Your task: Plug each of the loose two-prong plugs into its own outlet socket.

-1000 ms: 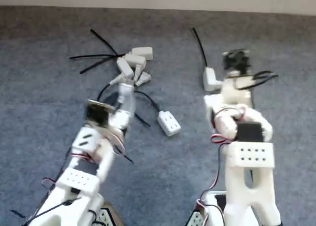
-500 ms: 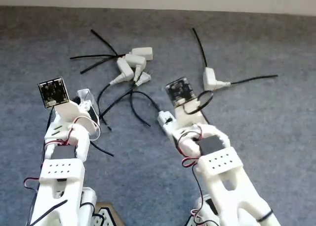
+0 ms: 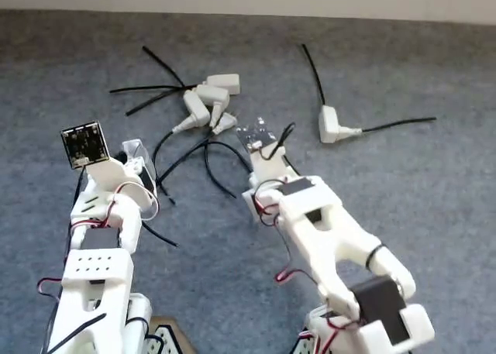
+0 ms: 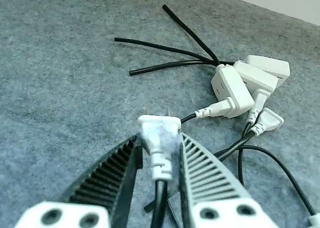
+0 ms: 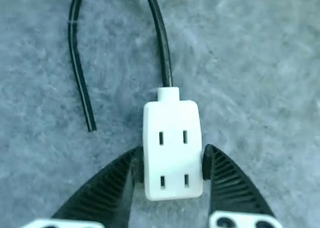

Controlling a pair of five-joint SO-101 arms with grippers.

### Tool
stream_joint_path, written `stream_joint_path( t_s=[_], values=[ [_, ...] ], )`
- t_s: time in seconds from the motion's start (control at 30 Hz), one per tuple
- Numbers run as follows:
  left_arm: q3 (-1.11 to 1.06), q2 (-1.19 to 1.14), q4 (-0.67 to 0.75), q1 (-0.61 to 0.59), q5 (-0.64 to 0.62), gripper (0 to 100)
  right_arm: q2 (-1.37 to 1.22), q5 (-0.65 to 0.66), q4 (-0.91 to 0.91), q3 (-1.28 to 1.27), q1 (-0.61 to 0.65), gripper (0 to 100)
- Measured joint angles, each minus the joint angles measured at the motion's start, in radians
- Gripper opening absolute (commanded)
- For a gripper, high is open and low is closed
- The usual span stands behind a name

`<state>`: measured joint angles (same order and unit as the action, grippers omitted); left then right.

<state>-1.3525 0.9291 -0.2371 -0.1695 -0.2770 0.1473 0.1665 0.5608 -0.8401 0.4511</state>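
Your left jaws are clamping a two-prong plug by its body, prongs sticking out past the tips (free to insert). Your right jaws are part open around the outlet socket on the tabletop, slots facing up, probably about to grip it. More white blocks are lying well ahead of the left jaws.

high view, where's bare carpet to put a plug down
Bare carpet right of the right arm, below the lone socket; also far left of the socket pile. Crowded with black cords between the arms.
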Motion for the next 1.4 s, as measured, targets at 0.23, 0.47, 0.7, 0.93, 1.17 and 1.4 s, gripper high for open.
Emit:
stream_joint_path(
  t_s=[0.23, 0.47, 0.7, 0.93, 1.17, 1.4],
  values=[
    [0.0, 0.0, 0.0, 0.003, 0.0, 1, -0.04, 0.0, 0.0, 0.034, -0.081, 17.1],
    [0.0, 0.0, 0.0, 0.025, 0.0, 1, 0.063, 0.049, 0.127, 0.035, -0.087, 6.7],
    [0.0, 0.0, 0.0, 0.023, 0.0, 1, 0.29, -0.028, 0.338, 0.066, 0.029, 6.7],
    [0.0, 0.0, 0.0, 0.023, 0.0, 1, 0.436, -0.046, 0.571, 0.181, 0.181, 6.7],
    [0.0, 0.0, 0.0, 0.023, 0.0, 1, 0.331, -0.046, 0.399, 0.003, 0.189, 13.8],
    [-0.003, 0.0, 0.0, 0.023, 0.0, 1, 0.247, -0.048, 0.281, -0.077, 0.21, 21.6]
  ],
)
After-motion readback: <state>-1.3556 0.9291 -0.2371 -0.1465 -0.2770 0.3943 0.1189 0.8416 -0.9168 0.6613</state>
